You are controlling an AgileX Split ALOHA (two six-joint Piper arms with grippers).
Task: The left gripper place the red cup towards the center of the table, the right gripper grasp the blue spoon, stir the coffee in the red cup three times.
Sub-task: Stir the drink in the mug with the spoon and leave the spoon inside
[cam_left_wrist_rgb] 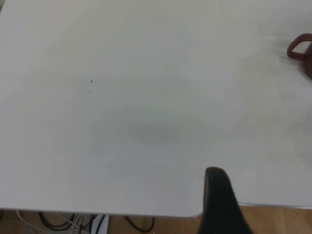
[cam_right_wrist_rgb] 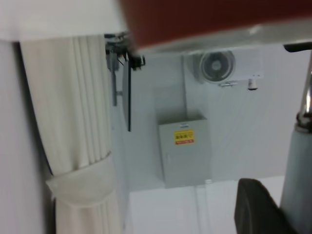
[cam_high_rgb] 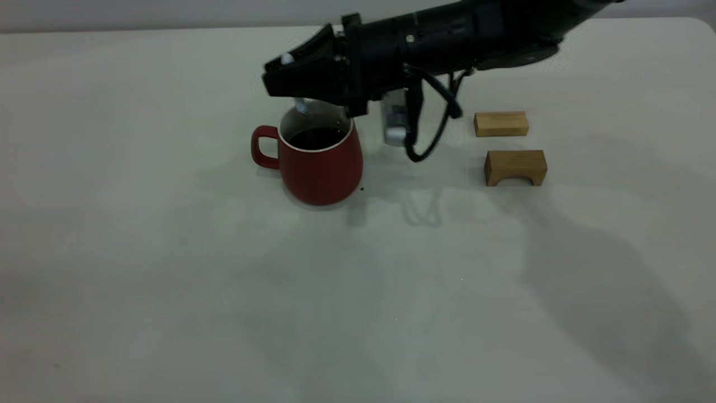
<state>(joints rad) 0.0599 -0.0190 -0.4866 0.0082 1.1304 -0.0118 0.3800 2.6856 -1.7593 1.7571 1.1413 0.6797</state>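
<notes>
The red cup [cam_high_rgb: 319, 165] stands near the middle of the table [cam_high_rgb: 168, 280], handle to the left, with dark coffee [cam_high_rgb: 316, 137] inside. My right gripper [cam_high_rgb: 291, 78] hovers just above the cup's rim, shut on the blue spoon [cam_high_rgb: 302, 104], which hangs down toward the coffee. In the right wrist view the cup [cam_right_wrist_rgb: 195, 19] fills one edge, and the pale blue spoon handle [cam_right_wrist_rgb: 297, 180] sits against my right gripper [cam_right_wrist_rgb: 280, 207]. My left gripper [cam_left_wrist_rgb: 219, 195] shows only as a black wedge near the table's edge, far from the cup handle [cam_left_wrist_rgb: 298, 48].
Two wooden blocks lie right of the cup: a flat one [cam_high_rgb: 500, 123] and an arch-shaped one [cam_high_rgb: 515, 167]. The right arm's cables [cam_high_rgb: 430, 140] hang between cup and blocks. A dark speck [cam_high_rgb: 362, 189] lies by the cup's base.
</notes>
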